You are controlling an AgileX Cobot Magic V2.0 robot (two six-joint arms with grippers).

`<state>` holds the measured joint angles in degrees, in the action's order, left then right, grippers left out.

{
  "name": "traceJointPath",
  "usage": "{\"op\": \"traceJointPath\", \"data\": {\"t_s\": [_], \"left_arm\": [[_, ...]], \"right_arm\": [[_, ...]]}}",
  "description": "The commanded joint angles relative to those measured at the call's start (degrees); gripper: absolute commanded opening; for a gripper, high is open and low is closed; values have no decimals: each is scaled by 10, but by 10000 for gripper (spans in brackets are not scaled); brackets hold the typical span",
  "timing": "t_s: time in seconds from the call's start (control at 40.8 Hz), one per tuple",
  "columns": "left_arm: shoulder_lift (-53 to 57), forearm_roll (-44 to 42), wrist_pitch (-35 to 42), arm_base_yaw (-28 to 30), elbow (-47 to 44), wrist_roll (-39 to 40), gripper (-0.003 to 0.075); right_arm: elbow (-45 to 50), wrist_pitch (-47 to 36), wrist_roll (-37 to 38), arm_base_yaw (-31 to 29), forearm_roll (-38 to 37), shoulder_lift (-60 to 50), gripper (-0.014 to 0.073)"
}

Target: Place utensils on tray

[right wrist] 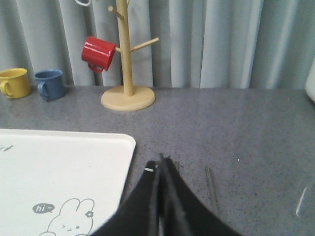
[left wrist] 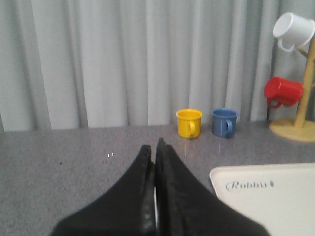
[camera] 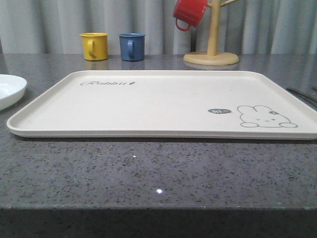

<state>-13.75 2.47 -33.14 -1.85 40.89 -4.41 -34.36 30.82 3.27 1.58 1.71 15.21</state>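
Observation:
The cream tray [camera: 148,106] with its "Rabbit" script and rabbit drawing lies flat in the middle of the grey table, with nothing on it. Its corner also appears in the left wrist view [left wrist: 275,206] and the right wrist view [right wrist: 59,167]. Thin metal chopsticks [right wrist: 211,184] lie on the table just right of the tray, beside my right gripper [right wrist: 158,164], which is shut with nothing seen in it. Another shiny utensil [right wrist: 301,201] lies further right, blurred. Dark utensil streaks [camera: 302,95] show past the tray's right rim. My left gripper [left wrist: 153,147] hangs shut over bare table, left of the tray.
A round white plate [camera: 9,89] sits left of the tray. Behind it stand a yellow mug [camera: 94,46] and a blue mug [camera: 132,46]. A wooden mug tree [camera: 213,49] with a red mug [camera: 188,12] stands at the back right, before a curtain.

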Motion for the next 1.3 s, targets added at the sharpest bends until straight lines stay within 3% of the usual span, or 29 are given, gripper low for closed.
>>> {"op": "traceJointPath", "data": {"t_s": [0.0,0.368,0.441,0.491,0.54,0.613,0.662,0.711,0.76,0.932,1.128,1.275], "left_arm": [[-49,1,-10,1,32,1,-20],[-116,6,-25,1,-8,1,-20],[-119,6,-25,1,-10,1,-17],[-123,6,-30,1,-10,1,14],[-128,4,-34,1,-10,1,88],[-137,-2,-48,1,-8,1,258],[-142,-9,-59,1,-4,1,402],[-152,-15,-78,1,5,1,491],[-166,-16,-107,1,19,1,530],[-276,-40,-225,1,92,1,511],[-412,-111,-257,28,142,22,511],[-503,-25,-236,112,177,-14,511]], "right_arm": [[-29,-7,-2,-4,-1,44,-115],[-23,36,-2,-4,-5,100,-102],[-23,39,-2,-4,-7,100,-18],[-23,39,-2,-4,-7,100,86],[-23,39,-2,-4,-7,100,230],[-23,40,-2,-4,-7,100,381],[-23,40,-2,-4,-7,100,453],[-23,40,-2,-4,-7,100,478],[-23,40,-2,-4,-7,100,482],[-23,40,-2,-4,-7,100,482],[-23,40,-2,-4,-7,100,482],[-23,40,-2,-4,-7,100,482]]}}
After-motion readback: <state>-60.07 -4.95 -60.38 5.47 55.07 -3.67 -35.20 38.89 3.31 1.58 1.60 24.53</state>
